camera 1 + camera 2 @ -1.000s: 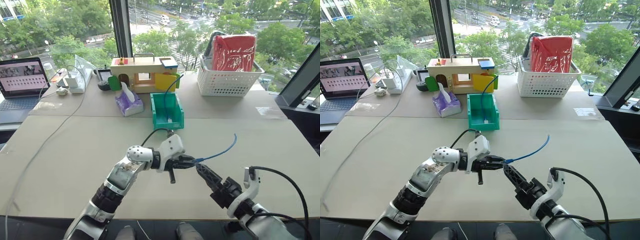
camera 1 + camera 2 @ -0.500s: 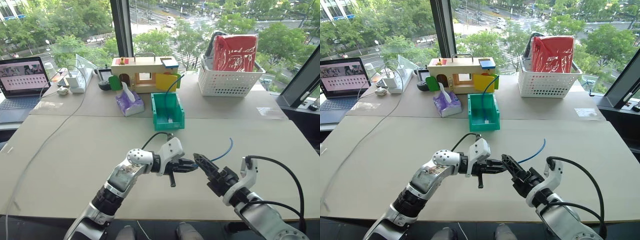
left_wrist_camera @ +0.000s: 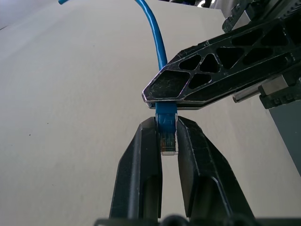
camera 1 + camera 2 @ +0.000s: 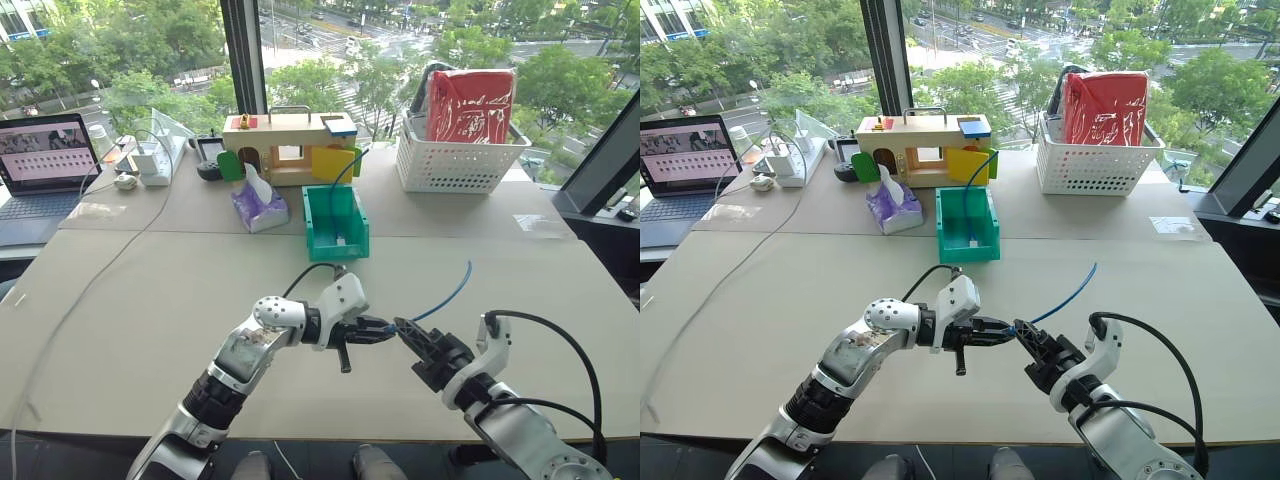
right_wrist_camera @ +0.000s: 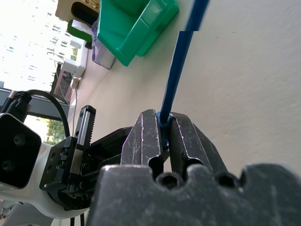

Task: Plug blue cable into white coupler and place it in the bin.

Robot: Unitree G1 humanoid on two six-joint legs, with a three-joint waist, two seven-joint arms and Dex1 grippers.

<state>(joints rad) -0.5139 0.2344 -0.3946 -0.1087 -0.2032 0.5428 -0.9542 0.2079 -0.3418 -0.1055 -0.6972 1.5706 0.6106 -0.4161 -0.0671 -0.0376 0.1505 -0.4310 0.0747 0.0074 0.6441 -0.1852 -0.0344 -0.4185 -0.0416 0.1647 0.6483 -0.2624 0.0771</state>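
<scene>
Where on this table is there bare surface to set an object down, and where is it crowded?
Free: the wide stretch of table left of the left gripper, bordered by the grey cord; also the patch right of the bin, in front of the white basket. Crowded: the back edge, with laptop, tissue pack and wooden toy house.

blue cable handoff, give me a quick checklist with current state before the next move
1. Left tool shut on the clear-blue plug of the thin light-blue network cable: ok.
2. Right tool shut on the cable just behind the plug: ok.
3. Free length of the cable lifts off the beige table without snagging: ok.
4. Tiny white plastic coupler located and ready for plugging: cannot tell.
5. Cable plugged into the coupler: not ok, plug end looks bare in the left wrist view.
6. Small teal-green plastic bin upright and reachable ahead of both tools: ok.
</scene>
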